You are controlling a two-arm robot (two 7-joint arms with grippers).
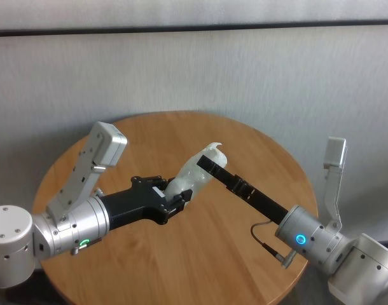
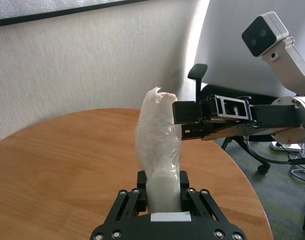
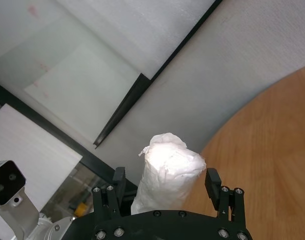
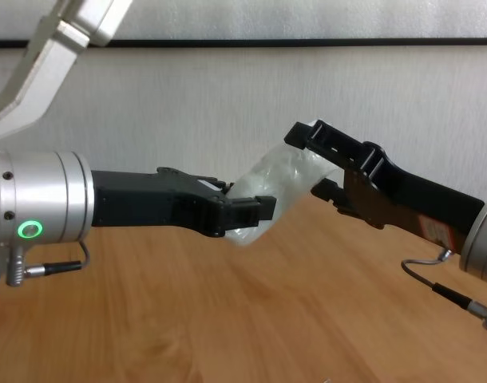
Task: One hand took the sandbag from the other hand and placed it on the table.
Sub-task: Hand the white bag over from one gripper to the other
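Note:
The white crinkly sandbag [image 1: 193, 175] hangs tilted in the air above the round wooden table [image 1: 213, 260]. My left gripper [image 1: 178, 202], on the wrist with the green ring light, is shut on the bag's lower end [image 2: 160, 185]. My right gripper [image 1: 207, 164], long-fingered on a grey wrist, reaches in from the right. Its jaws stand open on either side of the bag's crimped upper end [image 3: 170, 165], with a small gap showing at one finger [image 3: 212, 181]. In the chest view the bag [image 4: 283, 179] bridges the two grippers well above the tabletop [image 4: 267, 319].
A grey wall runs behind the table. A black office chair [image 2: 198, 75] and cables stand on the floor beyond the table's far right edge. Bare wood lies under and in front of both arms.

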